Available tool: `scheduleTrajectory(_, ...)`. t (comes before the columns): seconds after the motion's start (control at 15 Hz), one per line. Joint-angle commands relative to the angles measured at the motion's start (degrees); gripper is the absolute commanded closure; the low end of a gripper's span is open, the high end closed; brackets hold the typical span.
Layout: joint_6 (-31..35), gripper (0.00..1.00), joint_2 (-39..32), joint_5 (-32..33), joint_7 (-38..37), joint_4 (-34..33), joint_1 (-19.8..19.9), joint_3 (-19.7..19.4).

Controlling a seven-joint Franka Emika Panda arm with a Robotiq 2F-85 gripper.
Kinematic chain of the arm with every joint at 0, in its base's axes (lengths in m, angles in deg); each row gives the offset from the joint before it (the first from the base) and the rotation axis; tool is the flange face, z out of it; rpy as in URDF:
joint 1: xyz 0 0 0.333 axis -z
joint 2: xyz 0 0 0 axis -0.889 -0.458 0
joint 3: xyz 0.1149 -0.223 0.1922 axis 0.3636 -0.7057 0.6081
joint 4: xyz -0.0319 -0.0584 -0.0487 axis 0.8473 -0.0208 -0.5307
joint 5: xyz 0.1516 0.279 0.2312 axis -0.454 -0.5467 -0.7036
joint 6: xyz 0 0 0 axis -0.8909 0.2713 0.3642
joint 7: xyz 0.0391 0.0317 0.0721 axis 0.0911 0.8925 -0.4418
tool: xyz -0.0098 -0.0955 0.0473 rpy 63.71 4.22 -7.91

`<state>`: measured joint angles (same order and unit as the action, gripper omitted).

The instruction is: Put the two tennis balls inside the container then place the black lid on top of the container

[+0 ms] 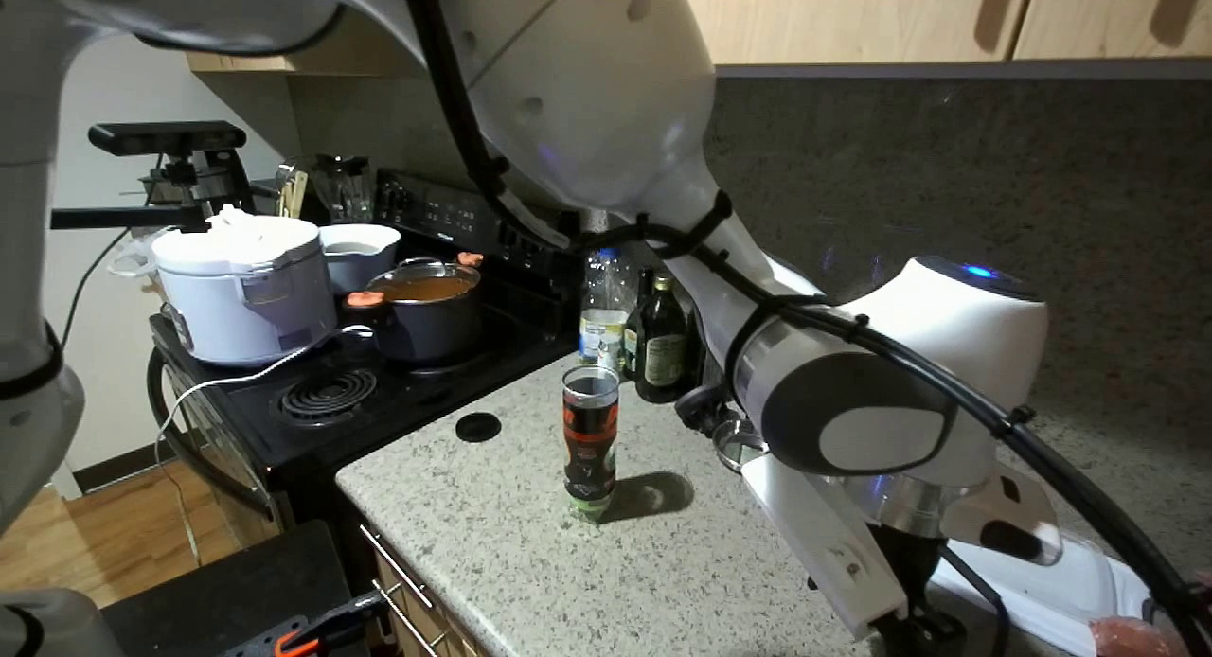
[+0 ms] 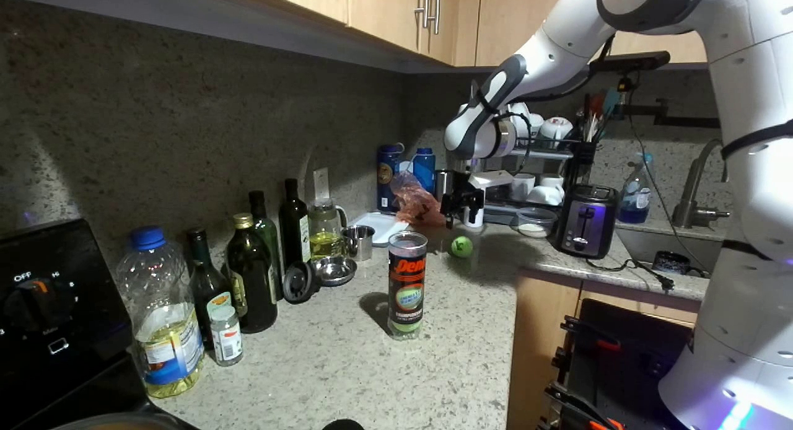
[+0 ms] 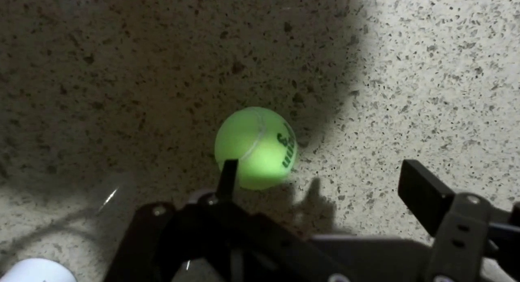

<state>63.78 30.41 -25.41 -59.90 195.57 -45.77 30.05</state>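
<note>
A yellow-green tennis ball [image 2: 461, 246] lies on the counter. It also shows in the wrist view [image 3: 260, 139], behind the left fingertip; it is out of sight in an exterior view. The clear container [image 1: 591, 449] with its dark label stands upright and uncovered in both exterior views [image 2: 407, 287]. Yellow-green shows at its bottom, which looks like the other ball inside. The black lid [image 1: 478, 427] lies flat on the counter near the stove; only its edge shows in an exterior view [image 2: 342, 424]. My gripper [image 3: 319, 164] is open and empty above the counter, close to the loose ball [image 2: 463, 210].
Dark glass bottles [image 2: 251, 275], an oil bottle [image 2: 164, 331] and a metal bowl [image 2: 334, 271] line the wall. A white tray [image 2: 378, 222] and pinkish bag [image 2: 416, 201] stand behind the gripper. A toaster [image 2: 587, 222] stands beyond the ball. The stove [image 1: 331, 392] holds pots.
</note>
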Motion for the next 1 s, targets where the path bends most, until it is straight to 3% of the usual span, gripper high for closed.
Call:
scheduleTrajectory(0.0, -5.6, 0.00, -5.8, -1.7, 0.0, -7.8, 2.7, 1.3)
scheduleTrajectory(0.53, -14.2, 0.00, -14.6, -3.9, 0.5, -19.2, 7.0, 3.5)
scheduleTrajectory(0.93, -17.5, 0.00, -18.2, -3.9, 0.2, -23.5, 8.4, 3.5)
